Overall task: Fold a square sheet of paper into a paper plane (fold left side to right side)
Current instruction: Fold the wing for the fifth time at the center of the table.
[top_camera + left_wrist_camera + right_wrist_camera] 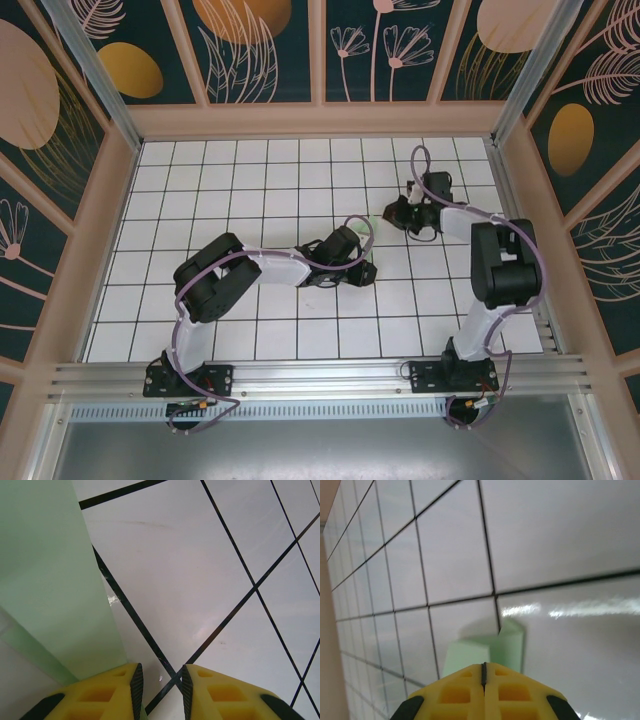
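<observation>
The pale mint-green sheet of paper (pixel 45 580) lies folded and creased on the tiled floor; a sliver of it (pixel 373 219) peeks out between the two arms, which hide its overall shape. My left gripper (pixel 160 672) is low over the floor at the middle (pixel 360 270). It is open, with bare tile between the pads and its left finger (pixel 107 692) resting on the paper's edge. My right gripper (pixel 484 664) sits farther back and to the right (pixel 393 213). It is shut on the paper (pixel 467 652), whose two flaps spread beyond the tips, slightly raised and casting a shadow.
The white floor with black grid lines (pixel 250 180) is bounded by a pale wooden rim (pixel 320 120) and patterned walls. An aluminium rail (pixel 320 375) runs along the near edge with both arm bases. Open tiles lie to the back left.
</observation>
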Motion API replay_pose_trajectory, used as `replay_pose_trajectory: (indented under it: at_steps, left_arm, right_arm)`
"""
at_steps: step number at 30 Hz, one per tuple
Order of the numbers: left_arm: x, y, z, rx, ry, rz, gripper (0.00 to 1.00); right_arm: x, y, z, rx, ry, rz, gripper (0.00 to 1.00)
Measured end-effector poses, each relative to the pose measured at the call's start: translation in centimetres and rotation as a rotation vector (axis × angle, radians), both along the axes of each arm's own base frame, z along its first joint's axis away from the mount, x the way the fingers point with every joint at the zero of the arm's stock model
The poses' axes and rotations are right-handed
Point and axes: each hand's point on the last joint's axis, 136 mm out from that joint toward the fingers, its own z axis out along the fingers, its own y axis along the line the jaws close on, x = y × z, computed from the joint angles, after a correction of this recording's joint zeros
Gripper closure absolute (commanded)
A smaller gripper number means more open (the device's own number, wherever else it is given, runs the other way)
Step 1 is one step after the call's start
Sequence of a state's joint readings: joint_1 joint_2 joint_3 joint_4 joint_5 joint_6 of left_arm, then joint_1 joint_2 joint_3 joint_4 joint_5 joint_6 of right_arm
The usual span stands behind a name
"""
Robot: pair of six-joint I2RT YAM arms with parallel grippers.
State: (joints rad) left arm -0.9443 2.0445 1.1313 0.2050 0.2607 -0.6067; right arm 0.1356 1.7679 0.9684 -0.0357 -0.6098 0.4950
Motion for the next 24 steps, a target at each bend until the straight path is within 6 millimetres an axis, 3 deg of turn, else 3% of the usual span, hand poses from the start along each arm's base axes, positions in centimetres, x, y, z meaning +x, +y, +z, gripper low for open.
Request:
replay_pose_trajectory:
  at_steps: [5,8,15,24]
  left_arm:
    - [0.0,0.0,0.0,0.000,-0.001,0.000,0.69]
    - [0.0,0.0,0.0,0.000,0.000,0.000,0.69]
    - [0.0,0.0,0.0,0.002,0.001,0.000,0.69]
    - [-0.4,0.5,0.0,0.016,0.010,-0.001,0.69]
  right_arm:
    - [-4.2,2.6,-1.9,0.062,0.089,0.070,0.99]
    - [-5.7,3.4,-2.6,0.086,0.132,0.091,0.99]
    - [-5.6,3.8,-2.3,0.102,0.118,0.103,0.99]
    - [-5.3,3.2,-5.0,0.033,0.165,0.072,0.99]
